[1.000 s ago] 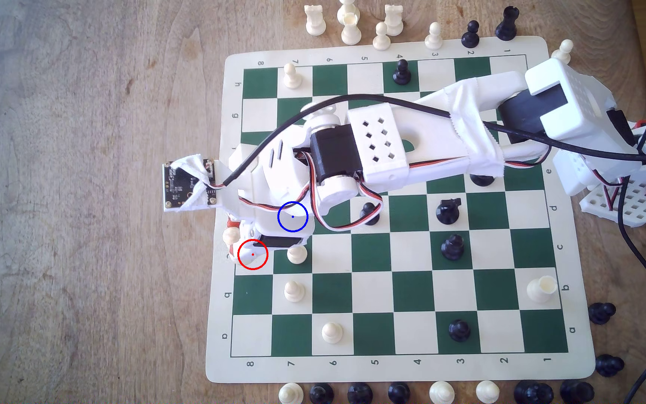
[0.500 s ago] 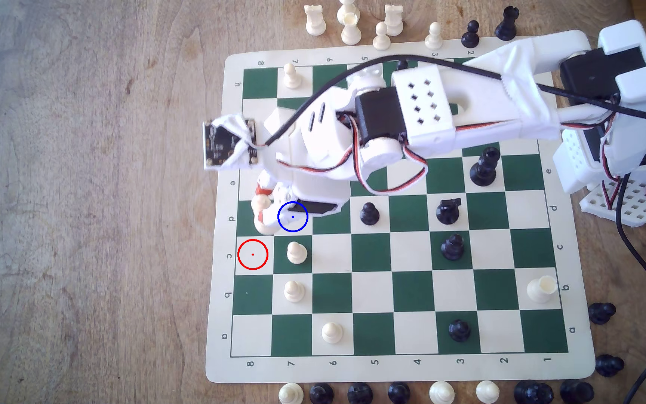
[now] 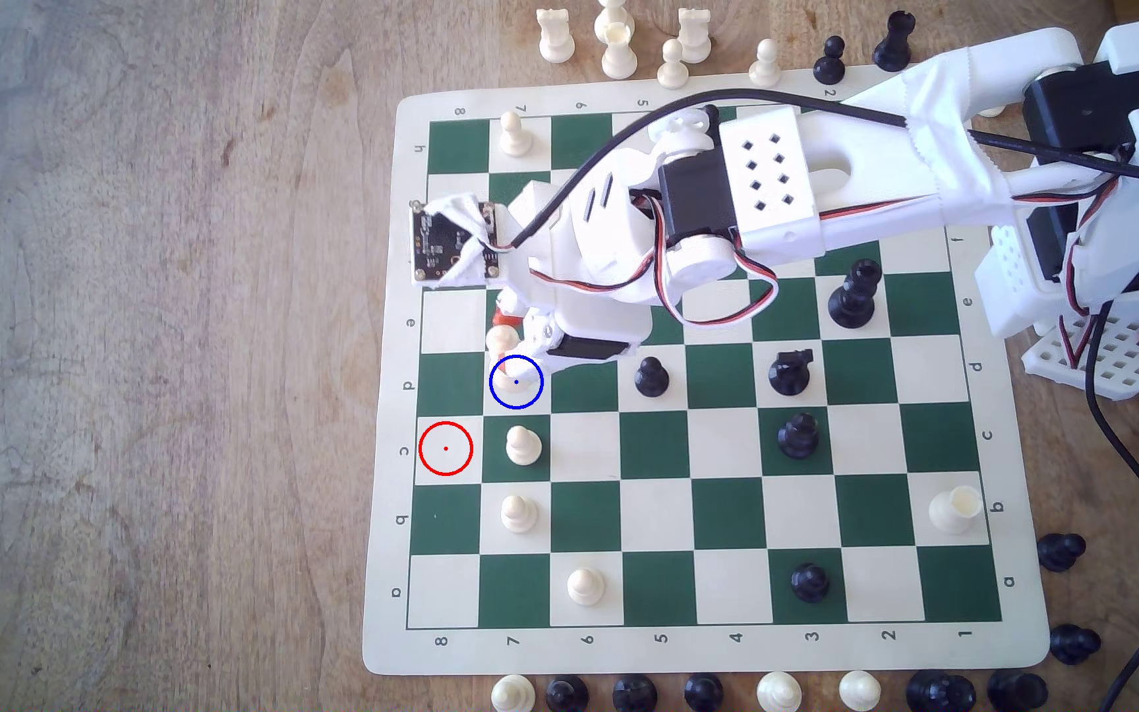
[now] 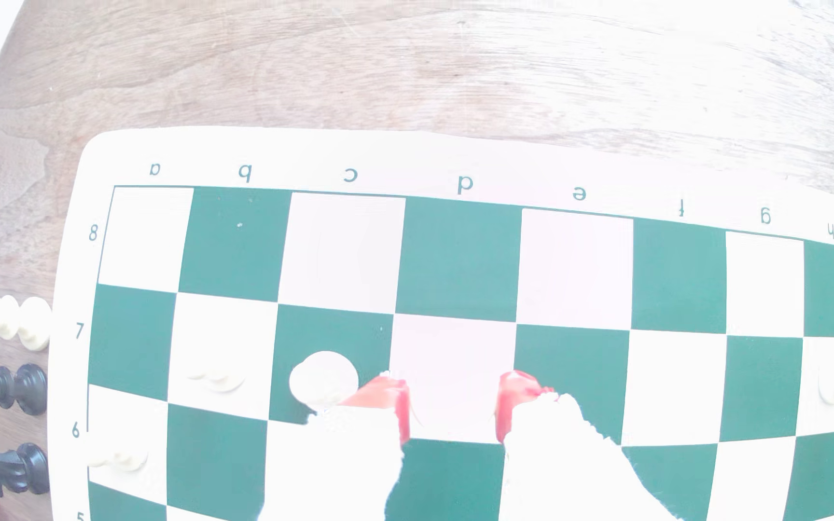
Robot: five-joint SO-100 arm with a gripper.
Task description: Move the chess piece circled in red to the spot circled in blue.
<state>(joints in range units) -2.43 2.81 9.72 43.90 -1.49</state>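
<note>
Chess piece: the cream chess piece (image 3: 504, 340) hangs over the blue-ringed spot (image 3: 534, 396), with its base inside or just over the ring. Whether the base touches the board (image 3: 656, 650) cannot be told.
Jaws: clamped on the piece's upper body, as far as the exterior view shows. In the wrist view the red pads (image 4: 401, 408) stand a piece's width apart, and glare washes out what lies between them.
Long axis: close to vertical, with the rounded tip up and the round base down. In the exterior view the tip sits toward the e row from the base. Real lean and camera angle cannot be separated.
Vacated square: the red-ringed square (image 3: 445, 448) is bare.
Risk, tipping: if the piece does lean, letting go before the base sits flat would probably topple this slender man.
Risk, neighbour: the cream pawn (image 3: 523, 445) stands on the next square, just beside one pad in the wrist view. Jaws that spread wide, or a sideways drift, could knock it.
Risk, placement: a base set off-centre may straddle the green squares around the spot.
Risk, withdrawal: a pad dragging on the way up could pull the piece over.
</note>
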